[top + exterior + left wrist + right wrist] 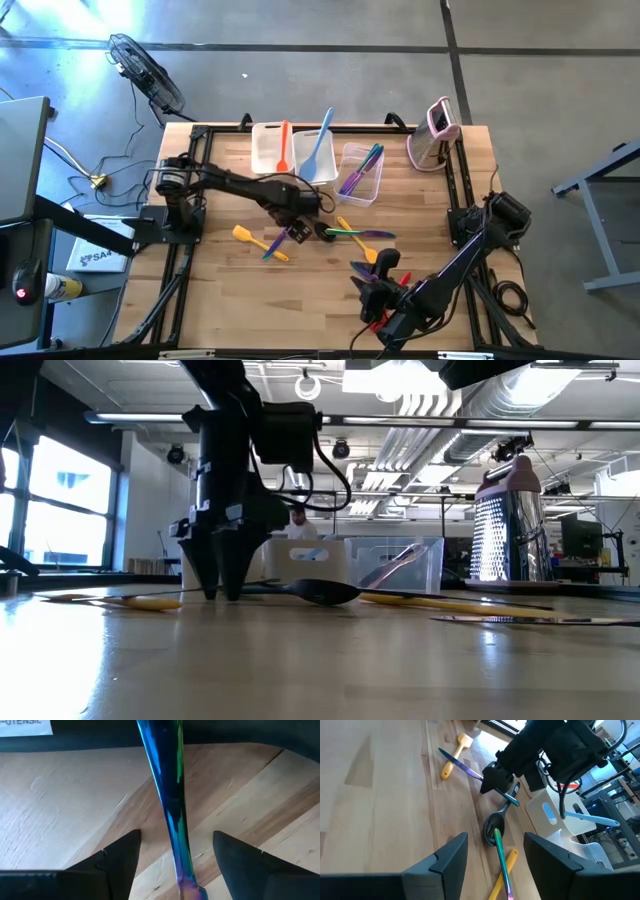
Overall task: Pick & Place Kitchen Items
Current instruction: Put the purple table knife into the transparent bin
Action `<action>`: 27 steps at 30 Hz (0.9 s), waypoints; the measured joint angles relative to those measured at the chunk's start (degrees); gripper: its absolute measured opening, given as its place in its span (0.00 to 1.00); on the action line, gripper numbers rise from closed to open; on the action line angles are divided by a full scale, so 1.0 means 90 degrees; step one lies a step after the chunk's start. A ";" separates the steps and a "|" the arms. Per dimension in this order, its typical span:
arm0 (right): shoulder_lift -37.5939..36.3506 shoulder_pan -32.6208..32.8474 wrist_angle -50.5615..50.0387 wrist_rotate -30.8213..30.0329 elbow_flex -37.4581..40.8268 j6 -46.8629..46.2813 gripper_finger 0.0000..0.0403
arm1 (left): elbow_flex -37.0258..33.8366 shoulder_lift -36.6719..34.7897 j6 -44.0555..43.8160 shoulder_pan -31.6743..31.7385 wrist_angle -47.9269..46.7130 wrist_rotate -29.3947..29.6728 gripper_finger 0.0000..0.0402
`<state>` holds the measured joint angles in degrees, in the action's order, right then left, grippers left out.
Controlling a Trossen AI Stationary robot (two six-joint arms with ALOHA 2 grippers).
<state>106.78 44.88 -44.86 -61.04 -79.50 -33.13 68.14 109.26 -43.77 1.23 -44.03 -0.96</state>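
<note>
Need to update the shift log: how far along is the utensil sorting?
Partly done. The tubs already hold an orange spatula, a light blue one and some purple-teal pieces. In hand: the left tool sits open astride an iridescent blue handle on the table. Left: a yellow spatula, black spoon and others. The right tool waits open.

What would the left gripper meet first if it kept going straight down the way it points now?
The iridescent blue-purple utensil handle lying between the open left gripper fingers, then the wooden table right beneath it. Depth is unclear, but the low view suggests the fingertips are already near the surface.
</note>
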 joint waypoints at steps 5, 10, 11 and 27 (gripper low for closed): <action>0.0000 0.0000 -0.0035 -0.0003 0.0000 0.0000 0.47 | -0.0004 0.0158 0.0004 0.0000 -0.0075 -0.0020 0.52; 0.0000 -0.0005 -0.0039 -0.0024 0.0000 0.0023 0.47 | -0.0017 0.0180 0.0005 0.0000 -0.0103 -0.0069 0.33; 0.0000 -0.0005 -0.0041 -0.0036 0.0000 0.0029 0.47 | -0.0017 0.0184 0.0008 0.0000 -0.0104 -0.0114 0.29; 0.0000 -0.0005 -0.0042 -0.0034 0.0000 -0.0005 0.47 | -0.0032 0.0119 0.0000 -0.0010 -0.0207 -0.0115 0.08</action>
<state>106.78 44.84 -45.23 -61.34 -79.50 -33.17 67.85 110.33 -43.77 1.15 -45.90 -2.00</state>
